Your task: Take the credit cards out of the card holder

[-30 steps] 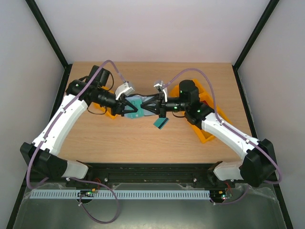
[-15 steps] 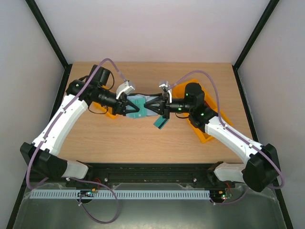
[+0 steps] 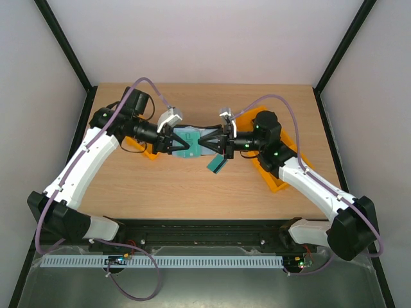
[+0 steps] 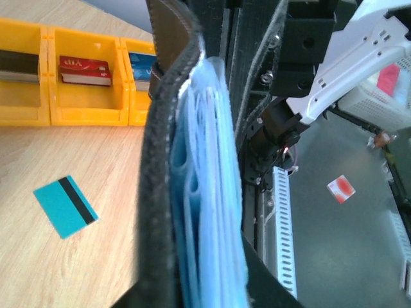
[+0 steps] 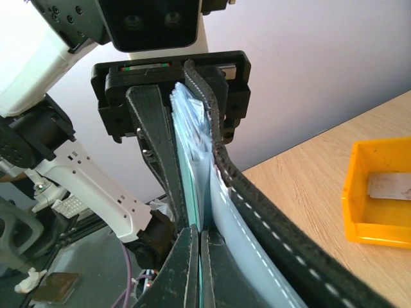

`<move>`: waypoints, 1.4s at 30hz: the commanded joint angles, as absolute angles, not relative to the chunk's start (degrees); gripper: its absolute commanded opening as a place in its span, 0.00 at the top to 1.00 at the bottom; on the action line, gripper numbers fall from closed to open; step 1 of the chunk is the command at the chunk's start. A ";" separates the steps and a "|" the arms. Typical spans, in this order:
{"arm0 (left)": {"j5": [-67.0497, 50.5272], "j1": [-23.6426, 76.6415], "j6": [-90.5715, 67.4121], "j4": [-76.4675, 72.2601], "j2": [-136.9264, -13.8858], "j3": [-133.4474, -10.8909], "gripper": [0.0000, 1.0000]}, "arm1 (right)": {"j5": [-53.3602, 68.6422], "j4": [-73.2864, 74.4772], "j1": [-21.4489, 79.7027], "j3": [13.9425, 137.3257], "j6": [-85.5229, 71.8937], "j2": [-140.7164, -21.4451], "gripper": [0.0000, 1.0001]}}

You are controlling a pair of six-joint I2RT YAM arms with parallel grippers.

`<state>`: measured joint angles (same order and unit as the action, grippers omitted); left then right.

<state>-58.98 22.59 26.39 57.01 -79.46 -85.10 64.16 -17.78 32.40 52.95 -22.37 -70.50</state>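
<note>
The card holder [image 3: 187, 142], black outside and blue-grey inside, hangs above the table between both arms. My left gripper [image 3: 173, 142] is shut on its left end. In the left wrist view the card holder [image 4: 205, 192] stands edge-on between the fingers of my left gripper [image 4: 205, 285]. My right gripper [image 3: 203, 142] is shut on the thin teal edge of a credit card [image 5: 192, 192] still inside the holder's pockets, with its fingertips [image 5: 200, 269] pressed together beside the black stitched flap [image 5: 270, 224]. Another credit card [image 3: 217, 165] lies flat on the table below, its black stripe [image 4: 65, 206] up.
Orange trays [image 3: 273, 170] stand under the right arm, and another orange tray [image 3: 149, 153] under the left wrist. In the left wrist view, yellow-orange bins [image 4: 83, 96] hold a red card [image 4: 85, 69]. One bin [image 5: 379, 205] holds a pale plate.
The right arm's wrist and elbow have drawn back a little to the right. Both grippers stay at the card holder, and the card on the table has not moved.
</note>
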 commanded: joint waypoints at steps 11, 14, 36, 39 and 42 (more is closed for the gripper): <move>-62.23 22.76 25.93 57.01 -78.43 -84.55 0.98 | 66.47 -20.94 32.34 54.24 -24.55 -71.97 0.81; -62.48 22.85 26.14 57.15 -78.40 -84.39 0.98 | 65.90 -21.28 33.52 54.68 -24.53 -72.86 0.82; -63.26 22.85 27.56 58.20 -78.30 -83.76 0.89 | 66.23 -26.44 29.62 50.92 -27.30 -67.80 0.98; -62.57 22.85 26.49 57.27 -78.29 -83.64 0.98 | 66.45 -26.12 29.61 50.86 -27.13 -68.02 0.97; -62.55 22.85 26.68 57.30 -78.23 -83.47 0.98 | 65.93 -23.58 29.47 50.71 -24.51 -67.43 0.86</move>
<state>-61.28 22.70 26.33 57.01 -79.44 -84.14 66.67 -22.61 30.17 50.94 -26.20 -69.08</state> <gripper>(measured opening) 0.091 0.107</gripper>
